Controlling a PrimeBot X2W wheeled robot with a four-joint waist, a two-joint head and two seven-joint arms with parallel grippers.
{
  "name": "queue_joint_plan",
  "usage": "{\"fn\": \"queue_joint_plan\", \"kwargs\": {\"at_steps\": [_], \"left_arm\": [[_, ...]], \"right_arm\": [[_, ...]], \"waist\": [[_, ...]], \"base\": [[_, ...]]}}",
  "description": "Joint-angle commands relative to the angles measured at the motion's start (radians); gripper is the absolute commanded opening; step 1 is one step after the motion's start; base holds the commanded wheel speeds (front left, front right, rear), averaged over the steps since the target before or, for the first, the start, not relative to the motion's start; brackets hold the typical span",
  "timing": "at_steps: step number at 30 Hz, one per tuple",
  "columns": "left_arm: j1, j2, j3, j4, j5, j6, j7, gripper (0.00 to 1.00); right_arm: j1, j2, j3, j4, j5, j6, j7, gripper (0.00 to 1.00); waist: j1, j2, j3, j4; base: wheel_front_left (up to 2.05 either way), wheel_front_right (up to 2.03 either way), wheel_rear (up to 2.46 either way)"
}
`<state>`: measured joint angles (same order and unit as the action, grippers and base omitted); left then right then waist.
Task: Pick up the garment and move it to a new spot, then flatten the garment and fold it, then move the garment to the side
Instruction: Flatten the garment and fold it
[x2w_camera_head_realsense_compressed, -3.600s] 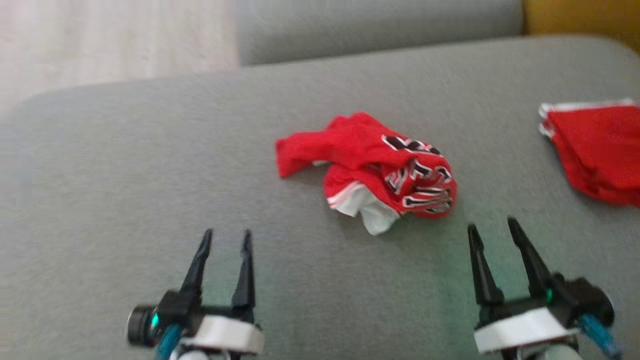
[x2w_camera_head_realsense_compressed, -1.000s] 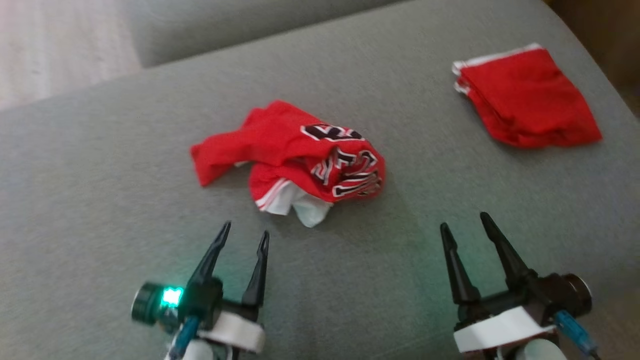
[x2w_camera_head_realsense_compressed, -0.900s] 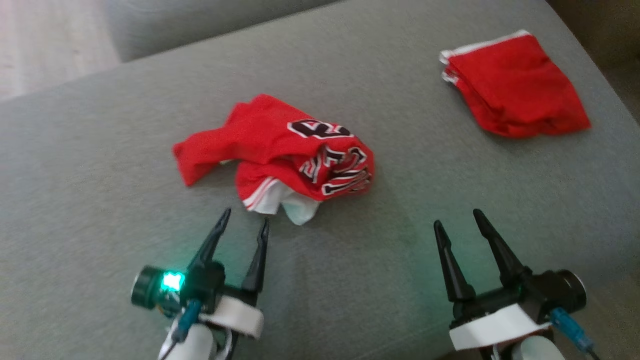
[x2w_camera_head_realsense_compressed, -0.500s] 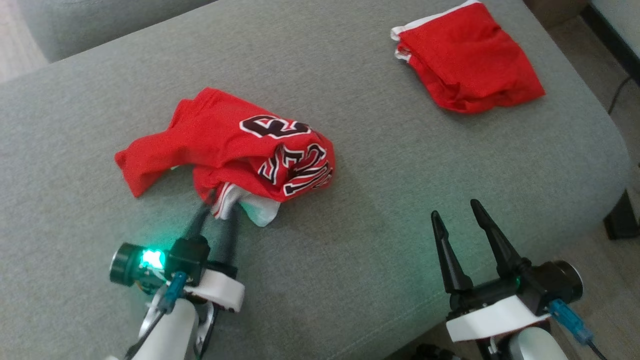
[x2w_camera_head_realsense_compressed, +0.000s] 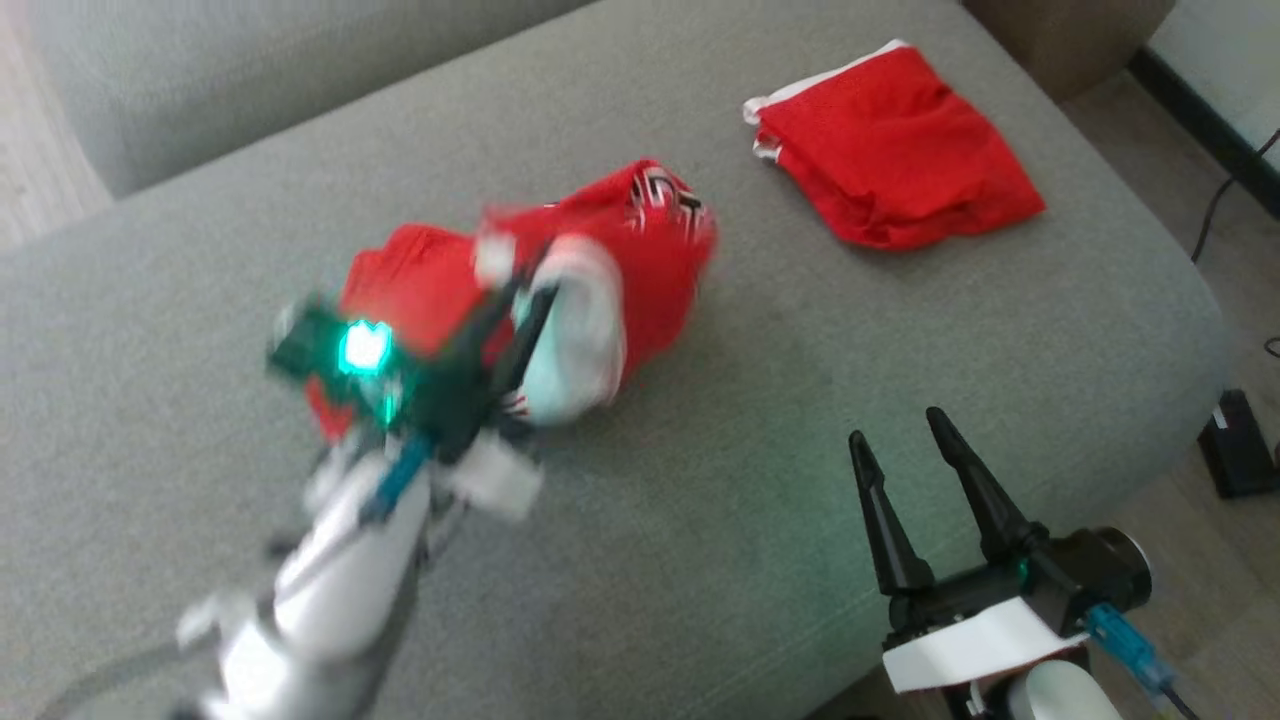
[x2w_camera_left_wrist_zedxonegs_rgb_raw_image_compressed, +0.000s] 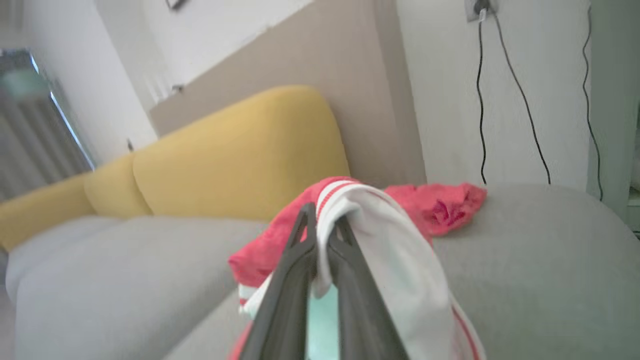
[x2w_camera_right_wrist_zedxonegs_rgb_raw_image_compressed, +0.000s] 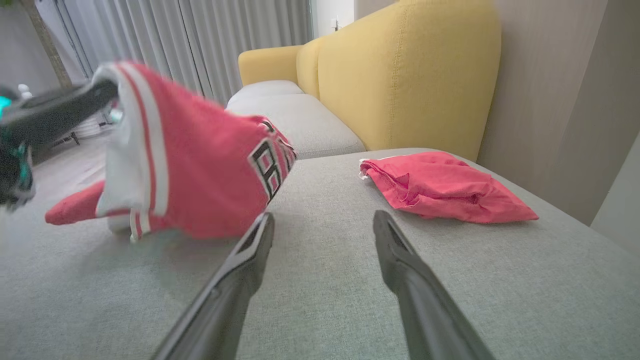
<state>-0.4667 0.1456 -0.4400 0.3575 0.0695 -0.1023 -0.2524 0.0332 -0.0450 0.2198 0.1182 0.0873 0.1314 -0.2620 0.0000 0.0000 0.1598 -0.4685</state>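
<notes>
Red jersey, crumpled, is partly lifted off the grey seat. Step in hand, as I judge it: pick-up and carry to a new spot.

Head view. The left gripper is pinched on the jersey's white hem, and this arm is motion-blurred. The jersey is to the robot's left of the folded red pile, clearly apart from it. The right gripper hovers nearer the robot than the pile, fingers spread, nothing between them.

Left wrist view. Both fingers are pressed together with hem cloth sandwiched near the tips, and white lining drapes over one finger. The pile lies beyond the jersey. The bite looks shallow, perhaps only one edge layer; I cannot tell how many.

Right wrist view. The jersey hangs from the hem, lettering facing the pile. One red corner on the side away from the pile rests on the seat. The right gripper's fingers are wide apart over bare seat.

Notes for doing it well:
- Raise until the trailing corner clears the seat before going sideways, since dragging would bunch it further.
- Travel smoothly. A swing could tug the hem out of a tip pinch.
- Set down well apart from the pile, leaving room to flatten.
- The right gripper is free to take a second corner for spreading.
</notes>
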Motion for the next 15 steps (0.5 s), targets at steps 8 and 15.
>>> {"fn": "queue_joint_plan", "kwargs": {"at_steps": [8, 15], "left_arm": [[-0.466, 0.038, -0.047, 0.018, -0.001, -0.025, -0.009, 0.0], [-0.669, 0.049, -0.091, 0.132, -0.096, -0.028, -0.009, 0.0]], "right_arm": [[0.008, -0.005, 0.038, -0.017, 0.004, -0.001, 0.0, 1.0], [0.021, -0.005, 0.022, -0.022, 0.001, -0.001, 0.0, 1.0]], "waist": [[0.0, 0.0, -0.089, -0.024], [0.0, 0.0, -0.124, 0.038]], "base": [[0.0, 0.0, 0.0], [0.0, 0.0, 0.0]]}}
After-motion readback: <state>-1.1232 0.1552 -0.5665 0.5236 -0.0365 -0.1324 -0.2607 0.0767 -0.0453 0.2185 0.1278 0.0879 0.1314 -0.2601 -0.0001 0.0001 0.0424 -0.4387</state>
